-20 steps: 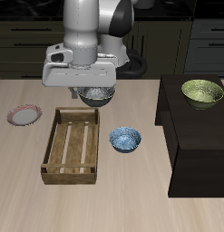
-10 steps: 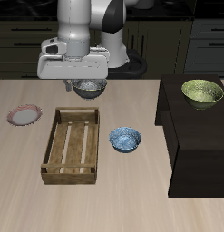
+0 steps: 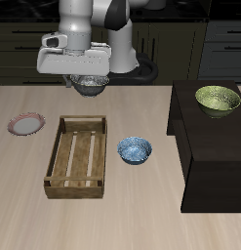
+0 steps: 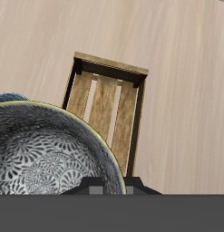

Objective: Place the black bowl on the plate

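The black bowl (image 3: 91,87) hangs in the air above the table's back part, behind the wooden crate, with my gripper (image 3: 90,81) shut on its rim. In the wrist view the bowl's grey-white speckled inside (image 4: 45,154) fills much of the picture close to the camera. The plate (image 3: 26,124), pink-red rimmed with a pale centre, lies flat on the table beside the crate, well away from the bowl and lower. My fingers are mostly hidden behind the hand and the bowl.
A wooden crate (image 3: 78,156) (image 4: 109,100) lies on the table below and in front of the gripper. A blue patterned bowl (image 3: 134,149) sits beside it. A yellow-green bowl (image 3: 218,100) rests on a dark raised cabinet (image 3: 215,146).
My gripper has carried the black bowl higher and sideways toward the plate's side of the table. Nothing else has moved.
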